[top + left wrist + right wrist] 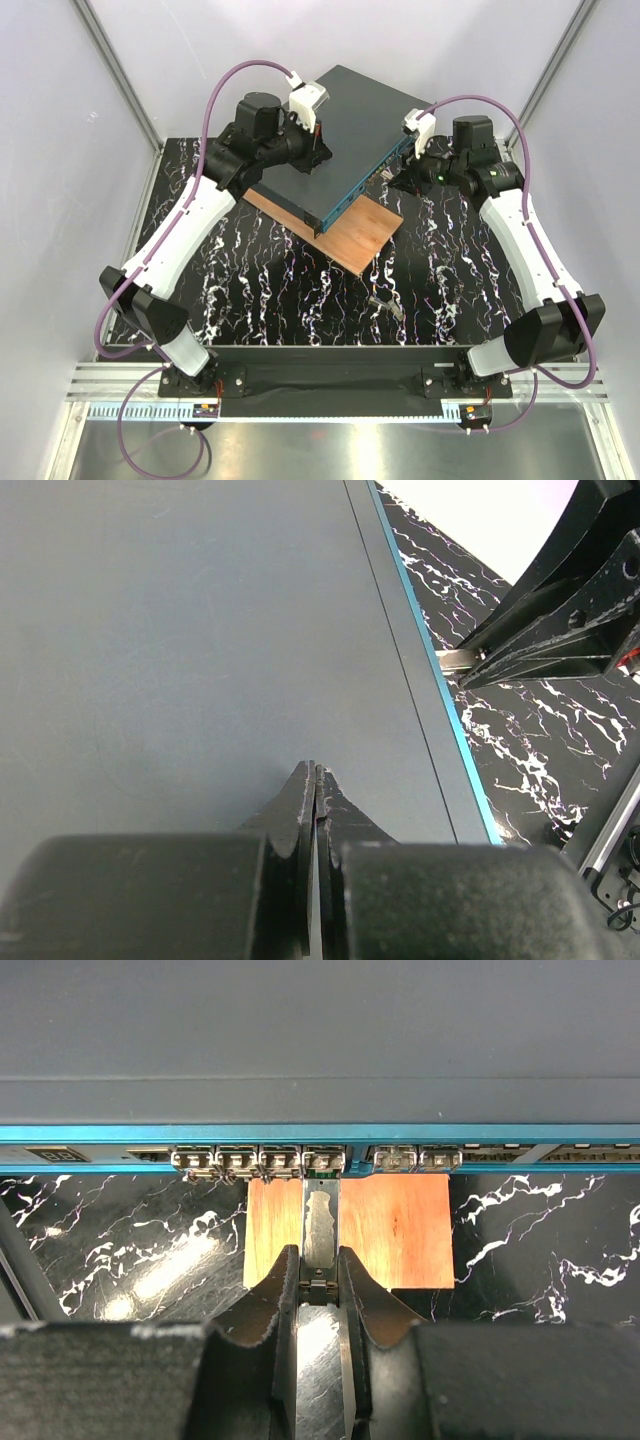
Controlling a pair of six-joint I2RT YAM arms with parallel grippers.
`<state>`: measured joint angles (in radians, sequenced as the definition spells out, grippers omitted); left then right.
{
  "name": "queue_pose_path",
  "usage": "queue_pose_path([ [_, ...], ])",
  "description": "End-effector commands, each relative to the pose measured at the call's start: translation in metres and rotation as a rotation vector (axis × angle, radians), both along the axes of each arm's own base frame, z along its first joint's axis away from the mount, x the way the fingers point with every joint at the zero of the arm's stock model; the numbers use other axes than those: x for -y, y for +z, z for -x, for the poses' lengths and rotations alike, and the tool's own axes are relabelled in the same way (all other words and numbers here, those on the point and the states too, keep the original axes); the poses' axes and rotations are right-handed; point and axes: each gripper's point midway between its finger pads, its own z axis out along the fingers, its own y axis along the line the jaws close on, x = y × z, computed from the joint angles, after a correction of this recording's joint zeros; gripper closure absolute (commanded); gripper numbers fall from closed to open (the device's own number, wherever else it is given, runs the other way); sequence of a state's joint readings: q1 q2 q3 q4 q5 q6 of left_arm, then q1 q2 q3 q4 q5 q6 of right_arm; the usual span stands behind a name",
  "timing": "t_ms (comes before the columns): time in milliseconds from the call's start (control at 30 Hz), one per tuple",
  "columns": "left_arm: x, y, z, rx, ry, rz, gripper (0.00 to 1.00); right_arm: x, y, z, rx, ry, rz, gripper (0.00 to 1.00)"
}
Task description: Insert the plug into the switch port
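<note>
The switch (pixel 340 140) is a flat dark grey-teal box lying at the back of the table on a brown board. My left gripper (pixel 312 150) is shut and empty, its tips (pixel 316 772) resting on the switch's top (pixel 200 630). My right gripper (pixel 402 170) is shut on the plug (pixel 320 1225), a slim metal module. The plug's front end sits at the mouth of a port (pixel 323 1160) in the row on the switch's light teal front face (pixel 500 1145). In the top view the plug shows as a small silvery piece between the gripper's tips and the switch.
A thin brown wooden board (pixel 350 235) sticks out from under the switch (pixel 400 1225). A small metal part (pixel 385 303) lies on the black marbled table (pixel 300 290) in front. White enclosure walls and aluminium posts surround the table.
</note>
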<state>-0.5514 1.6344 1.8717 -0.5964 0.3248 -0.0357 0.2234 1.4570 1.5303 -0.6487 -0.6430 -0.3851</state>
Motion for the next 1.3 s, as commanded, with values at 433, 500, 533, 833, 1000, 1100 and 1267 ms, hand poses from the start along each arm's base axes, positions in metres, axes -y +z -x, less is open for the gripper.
queue_pose_path([
  [433, 0.004, 0.018, -0.001, 0.037, -0.018, 0.051, 1.00, -0.028, 0.042, 0.002, 0.147, 0.032, -0.027, 1.00],
  [500, 0.004, 0.018, -0.002, 0.035, -0.016, 0.052, 1.00, -0.025, 0.038, 0.002, 0.144, 0.016, -0.027, 1.00],
  [533, 0.005, 0.019, -0.002, 0.038, -0.019, 0.054, 1.00, -0.025, 0.034, 0.005, 0.127, 0.016, -0.036, 1.00],
  [833, 0.005, 0.021, -0.003, 0.044, -0.015, 0.054, 1.00, -0.031, 0.033, 0.008, 0.076, 0.022, -0.092, 1.00],
  [1000, 0.004, 0.019, -0.003, 0.040, -0.016, 0.049, 1.00, -0.032, 0.027, 0.011, 0.063, 0.028, -0.093, 1.00],
  [1100, 0.004, 0.021, -0.003, 0.045, -0.016, 0.051, 1.00, -0.031, 0.027, 0.006, 0.087, 0.034, -0.076, 1.00],
  [1267, 0.004, 0.022, -0.002, 0.047, -0.018, 0.052, 1.00, -0.037, 0.037, -0.002, 0.102, 0.054, -0.086, 1.00],
])
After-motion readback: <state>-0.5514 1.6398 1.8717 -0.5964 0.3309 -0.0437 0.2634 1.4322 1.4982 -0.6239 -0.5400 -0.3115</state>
